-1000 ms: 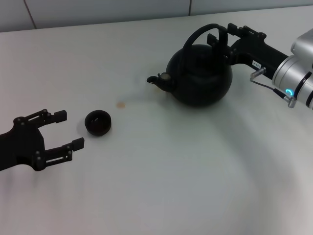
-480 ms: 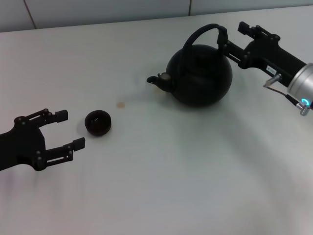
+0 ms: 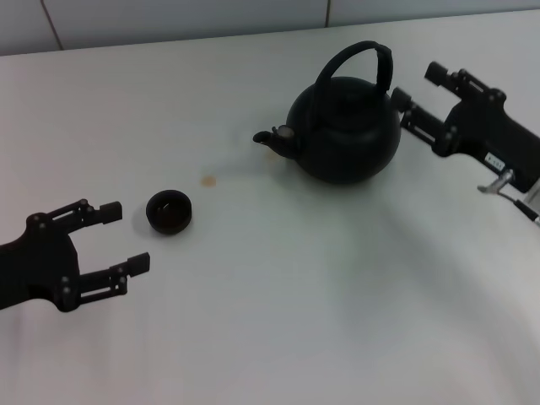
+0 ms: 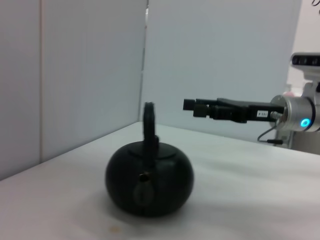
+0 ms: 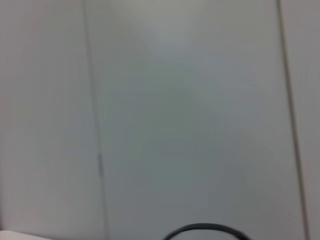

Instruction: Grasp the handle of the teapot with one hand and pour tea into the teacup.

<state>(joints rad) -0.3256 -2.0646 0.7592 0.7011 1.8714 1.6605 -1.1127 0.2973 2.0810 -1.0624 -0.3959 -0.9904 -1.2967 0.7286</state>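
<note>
Teapot [image 3: 344,128] upright on white table [image 3: 278,321], lid on, handle [image 3: 353,59] arched above, teacup [image 3: 170,211] well apart on spout side, contents not discernible, right gripper [image 3: 417,94] open, empty, just beside teapot, left gripper [image 3: 125,236] open, empty, near teacup.

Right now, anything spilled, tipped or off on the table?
One small brownish spot on the table, between the teacup and the teapot spout, looks like a stain or drip. Otherwise the teapot stands upright with its lid on, and the teacup sits upright.
</note>
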